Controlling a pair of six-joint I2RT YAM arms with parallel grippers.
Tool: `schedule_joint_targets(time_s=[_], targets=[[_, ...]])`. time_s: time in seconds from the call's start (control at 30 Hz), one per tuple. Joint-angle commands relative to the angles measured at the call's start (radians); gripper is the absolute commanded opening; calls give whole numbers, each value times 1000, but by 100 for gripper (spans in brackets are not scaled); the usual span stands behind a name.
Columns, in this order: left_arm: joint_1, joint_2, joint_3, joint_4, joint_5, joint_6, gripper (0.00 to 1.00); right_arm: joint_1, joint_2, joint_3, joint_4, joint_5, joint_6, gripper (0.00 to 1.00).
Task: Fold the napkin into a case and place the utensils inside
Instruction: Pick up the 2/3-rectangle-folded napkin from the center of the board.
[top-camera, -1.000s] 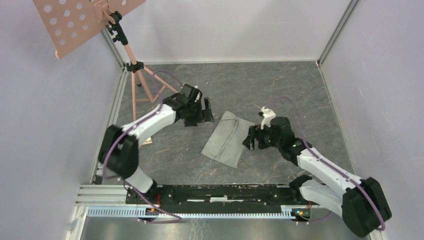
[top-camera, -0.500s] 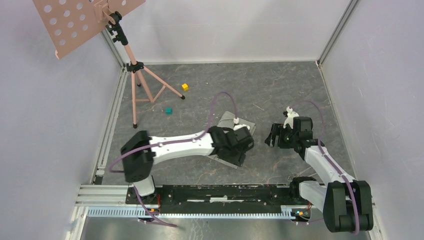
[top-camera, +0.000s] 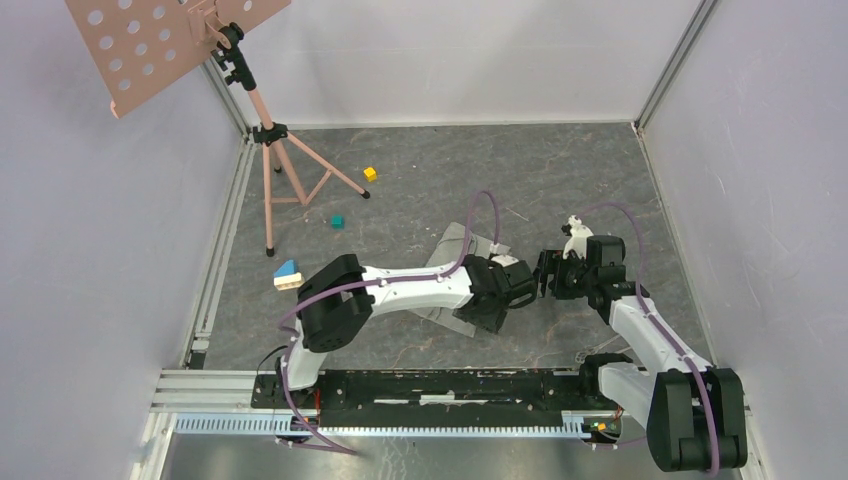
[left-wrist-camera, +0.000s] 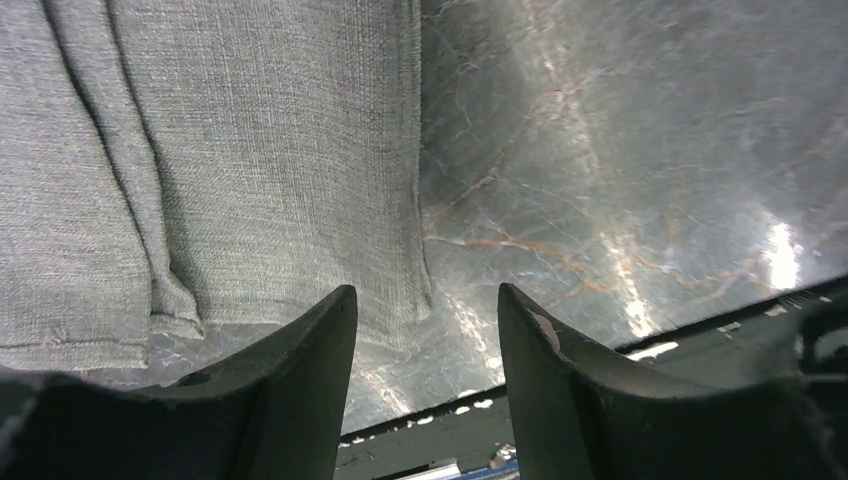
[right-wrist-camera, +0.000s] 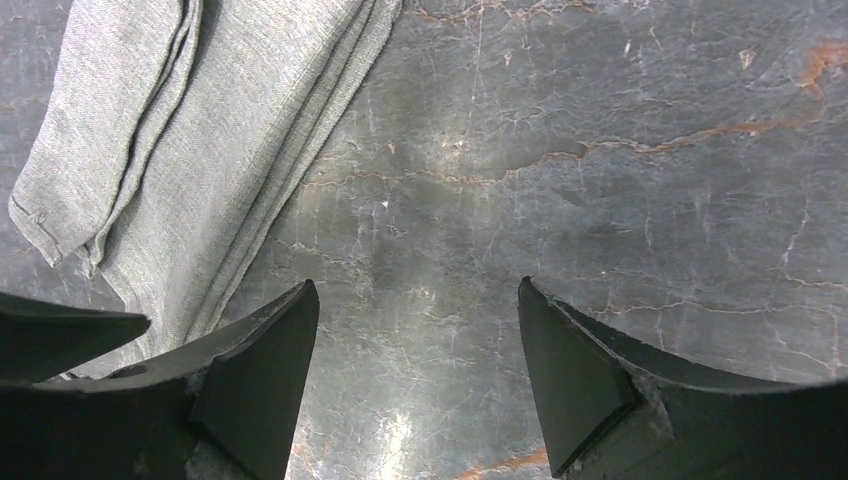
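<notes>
The napkin (top-camera: 455, 245) is a grey-green cloth folded into a broad rectangle on the dark marble floor, partly hidden under my left arm. My left gripper (top-camera: 518, 284) hangs over its near right end. In the left wrist view the gripper (left-wrist-camera: 425, 300) is open and empty, with the napkin (left-wrist-camera: 230, 150) and its corner just beyond the fingertips. My right gripper (top-camera: 546, 277) sits close to the right of the left one. In the right wrist view it (right-wrist-camera: 415, 290) is open over bare floor, with the napkin (right-wrist-camera: 200, 130) to the upper left. No utensils are in view.
A yellow cube (top-camera: 370, 173) and a teal cube (top-camera: 338, 221) lie at the back left. A blue and white block (top-camera: 287, 275) sits at the left. A pink music stand (top-camera: 270, 150) stands in the back left corner. Walls enclose the floor on three sides.
My left arm has swung from the back left across to the napkin and then further right over its end. My right gripper drew back to the right, then held.
</notes>
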Motion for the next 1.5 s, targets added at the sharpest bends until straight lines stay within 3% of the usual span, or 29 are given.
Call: schedule_joint_targets(time_s=[0.0, 0.23, 0.33, 0.43, 0.57, 0.67, 0.77, 0.93, 1.23, 1.47], targets=[[-1, 52, 37, -28, -38, -40, 60, -3, -2, -14, 55, -40, -16, 79], [-1, 95, 27, -27, -35, -37, 53, -3, 15, -35, 83, -71, -8, 79], [4, 105, 9, -27, -69, -37, 45, -1, 23, -41, 95, -77, -1, 79], [8, 111, 3, -36, -96, -40, 30, -1, 36, -47, 113, -96, 15, 80], [8, 92, 33, -97, -151, -34, 3, -1, 55, -55, 163, -131, 62, 85], [8, 33, 19, -100, -157, -29, 2, 0, 87, -60, 224, -169, 158, 91], [9, -18, 15, -101, -132, -16, 2, 12, 136, -87, 408, -230, 330, 97], [9, -67, 12, -96, -94, -6, 2, 99, 180, -118, 589, -156, 573, 97], [17, -118, -19, -72, -82, 14, 2, 193, 263, -179, 752, -18, 812, 91], [17, -129, -38, -45, -56, 21, 2, 206, 342, -166, 839, 16, 857, 77]])
